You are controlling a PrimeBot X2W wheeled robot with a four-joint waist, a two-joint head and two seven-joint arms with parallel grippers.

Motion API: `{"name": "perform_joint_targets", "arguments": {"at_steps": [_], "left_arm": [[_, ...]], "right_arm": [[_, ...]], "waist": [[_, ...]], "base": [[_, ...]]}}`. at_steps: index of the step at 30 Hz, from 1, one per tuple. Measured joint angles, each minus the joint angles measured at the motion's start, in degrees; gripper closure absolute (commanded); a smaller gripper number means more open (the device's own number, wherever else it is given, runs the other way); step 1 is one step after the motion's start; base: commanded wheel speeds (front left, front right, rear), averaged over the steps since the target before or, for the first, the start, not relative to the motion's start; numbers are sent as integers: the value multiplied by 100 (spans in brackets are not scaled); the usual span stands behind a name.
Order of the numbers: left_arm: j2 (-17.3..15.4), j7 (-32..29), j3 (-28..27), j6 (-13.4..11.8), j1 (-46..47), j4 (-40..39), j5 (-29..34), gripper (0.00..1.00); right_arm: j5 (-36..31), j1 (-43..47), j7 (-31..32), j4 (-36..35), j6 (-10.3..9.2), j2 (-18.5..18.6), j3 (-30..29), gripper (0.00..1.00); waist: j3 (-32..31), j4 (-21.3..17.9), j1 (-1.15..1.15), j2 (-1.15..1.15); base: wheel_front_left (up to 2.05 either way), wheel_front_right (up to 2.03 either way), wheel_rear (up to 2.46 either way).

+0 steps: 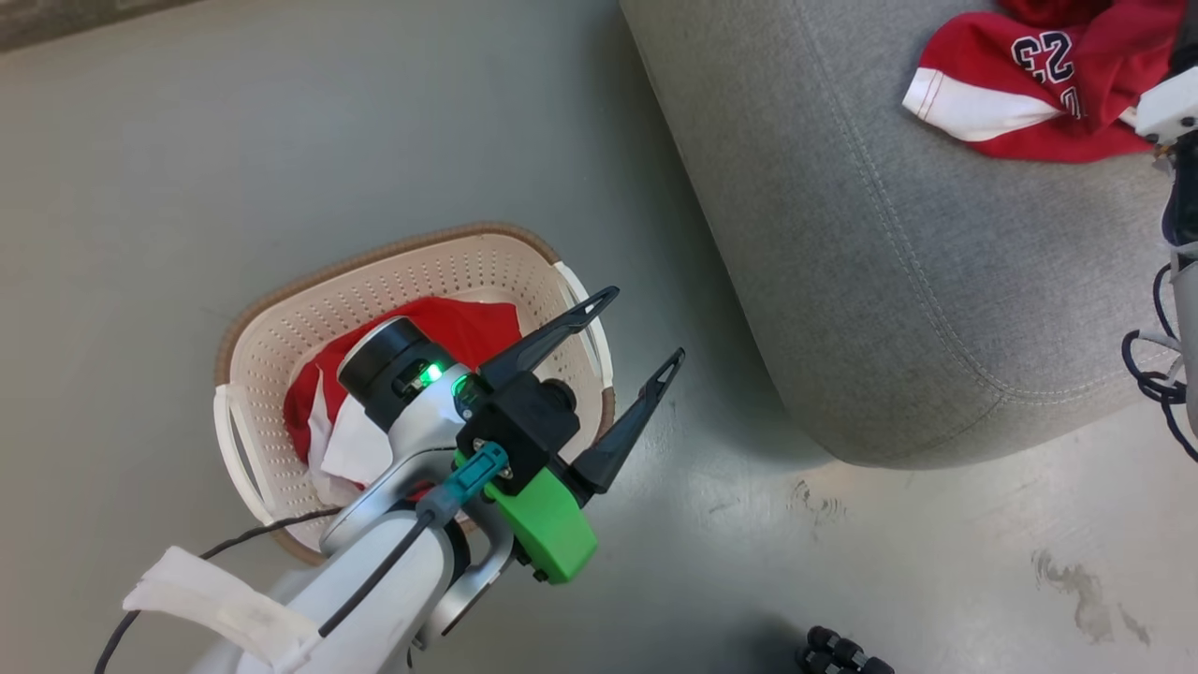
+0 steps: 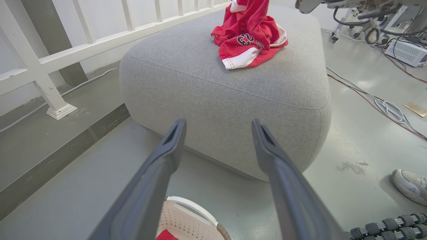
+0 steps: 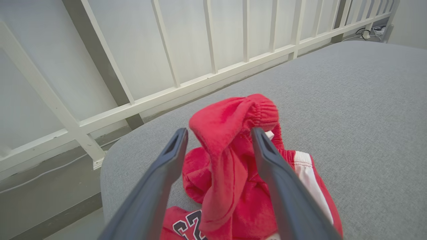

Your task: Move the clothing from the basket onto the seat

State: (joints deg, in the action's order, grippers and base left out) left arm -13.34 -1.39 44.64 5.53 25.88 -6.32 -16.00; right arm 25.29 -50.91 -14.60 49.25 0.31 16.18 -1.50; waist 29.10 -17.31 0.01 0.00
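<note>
My right fingers point(image 3: 156, 186) stand spread, a red garment point(image 3: 227, 156) bunched between them on the seat point(image 3: 367, 100) so it can settle there. My left fingers point(image 1: 552, 335) hang open over the basket point(image 1: 309, 309), with more clothing point(image 1: 468, 328) beneath them, ready, I judge, to reach down.

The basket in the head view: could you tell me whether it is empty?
No, a red garment with a white panel lies inside the basket.
</note>
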Motion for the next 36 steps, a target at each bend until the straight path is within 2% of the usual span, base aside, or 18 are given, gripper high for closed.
{"name": "perform_joint_targets", "arguments": {"at_steps": [9, 15, 20, 27, 36], "left_arm": [[120, 252, 1, 1, -4, 156, -74, 0], [160, 413, -25, 0, -18, 269, -114, 0], [178, 559, -82, -60, -182, 443, -156, 0], [188, 759, -314, -305, -566, 695, -381, 0], [333, 956, -593, -625, -1006, 942, -604, 0]], "right_arm": [[-159, 481, 0, -1, 134, -8, 15, 0], [-282, 904, 0, -279, 259, -31, 21, 0], [-469, 1294, 0, -589, 332, -209, 153, 0], [-636, 1787, 0, -1166, 470, -592, 435, 0], [-888, 2425, 0, -1831, 535, -838, 775, 0]], "waist": [[-313, 40, 0, 0], [-571, 132, 0, 0], [-814, 246, 0, 0], [-1254, 448, 0, 0], [-1769, 696, 0, 0]], "base": [[0, 0, 0], [0, 0, 0], [0, 0, 0], [0, 0, 0], [0, 0, 0]]}}
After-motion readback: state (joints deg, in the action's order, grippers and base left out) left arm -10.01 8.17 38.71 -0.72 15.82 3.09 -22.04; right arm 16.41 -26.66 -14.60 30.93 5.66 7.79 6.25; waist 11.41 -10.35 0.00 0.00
